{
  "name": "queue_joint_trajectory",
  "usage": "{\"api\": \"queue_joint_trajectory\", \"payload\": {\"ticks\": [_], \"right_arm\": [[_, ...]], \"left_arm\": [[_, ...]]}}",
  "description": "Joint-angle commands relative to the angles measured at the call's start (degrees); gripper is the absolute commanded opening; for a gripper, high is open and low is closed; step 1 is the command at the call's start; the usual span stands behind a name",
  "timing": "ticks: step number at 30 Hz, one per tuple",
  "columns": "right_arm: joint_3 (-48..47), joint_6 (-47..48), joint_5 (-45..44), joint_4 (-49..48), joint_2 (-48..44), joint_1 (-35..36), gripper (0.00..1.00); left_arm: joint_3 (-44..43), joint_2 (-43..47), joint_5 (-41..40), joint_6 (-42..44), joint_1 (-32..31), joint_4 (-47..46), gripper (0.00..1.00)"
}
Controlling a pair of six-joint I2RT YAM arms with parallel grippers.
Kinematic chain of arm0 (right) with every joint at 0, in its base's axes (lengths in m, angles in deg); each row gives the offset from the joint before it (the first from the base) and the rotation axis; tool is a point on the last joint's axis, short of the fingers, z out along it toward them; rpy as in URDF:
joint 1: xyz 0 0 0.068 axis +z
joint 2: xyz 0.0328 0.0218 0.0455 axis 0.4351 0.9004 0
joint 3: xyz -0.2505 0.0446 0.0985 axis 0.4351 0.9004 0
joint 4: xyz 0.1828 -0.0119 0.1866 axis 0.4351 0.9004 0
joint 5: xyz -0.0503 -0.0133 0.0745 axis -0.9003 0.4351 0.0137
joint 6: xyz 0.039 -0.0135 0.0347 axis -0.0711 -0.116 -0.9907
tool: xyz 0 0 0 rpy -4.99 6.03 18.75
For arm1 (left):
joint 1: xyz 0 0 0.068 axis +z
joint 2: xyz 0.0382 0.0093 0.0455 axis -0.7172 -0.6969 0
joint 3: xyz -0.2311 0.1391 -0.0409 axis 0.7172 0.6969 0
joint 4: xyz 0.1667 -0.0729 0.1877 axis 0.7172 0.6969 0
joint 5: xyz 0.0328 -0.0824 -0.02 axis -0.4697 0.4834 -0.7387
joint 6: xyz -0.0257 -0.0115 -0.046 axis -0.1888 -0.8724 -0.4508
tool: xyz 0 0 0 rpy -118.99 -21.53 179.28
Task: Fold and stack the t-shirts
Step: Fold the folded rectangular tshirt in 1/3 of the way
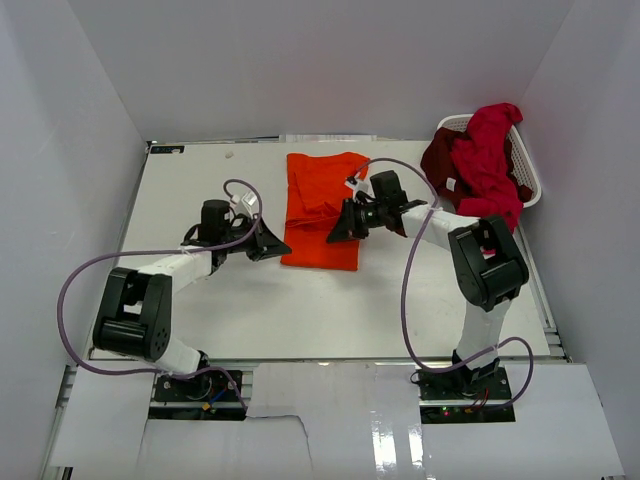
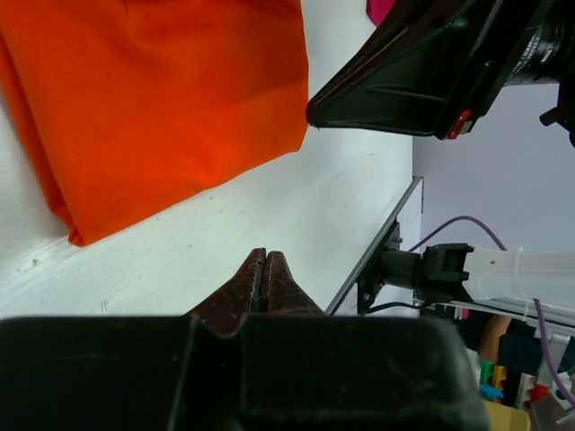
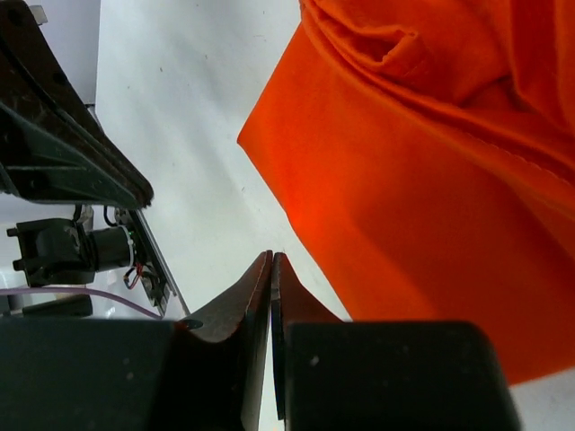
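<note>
The bright orange t-shirt (image 1: 322, 208) lies folded into a long strip on the table's middle back; it fills the top of the left wrist view (image 2: 153, 99) and the right of the right wrist view (image 3: 431, 171). My left gripper (image 1: 281, 247) is shut and empty, just left of the shirt's near corner (image 2: 263, 255). My right gripper (image 1: 333, 234) is shut and empty over the shirt's right edge (image 3: 270, 259). Crimson red (image 1: 492, 150) and dark maroon (image 1: 440, 160) t-shirts are heaped in the basket.
The white plastic laundry basket (image 1: 528, 175) stands at the back right corner. White walls enclose the table (image 1: 300, 310) on three sides. Purple cables loop from both arms.
</note>
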Motion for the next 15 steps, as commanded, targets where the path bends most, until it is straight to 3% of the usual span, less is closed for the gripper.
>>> {"api": "queue_joint_trajectory", "payload": {"ticks": [1, 15], "right_arm": [[-1.5, -2.1, 1.2, -6.0, 2.2, 1.3, 0.08], [-4.7, -3.4, -0.2, -8.8, 7.5, 2.7, 0.08]], "left_arm": [[-1.5, -2.7, -2.4, 0.8, -2.6, -3.6, 0.0], [-0.7, -13.2, -5.5, -6.5, -4.7, -18.5, 0.0]]}}
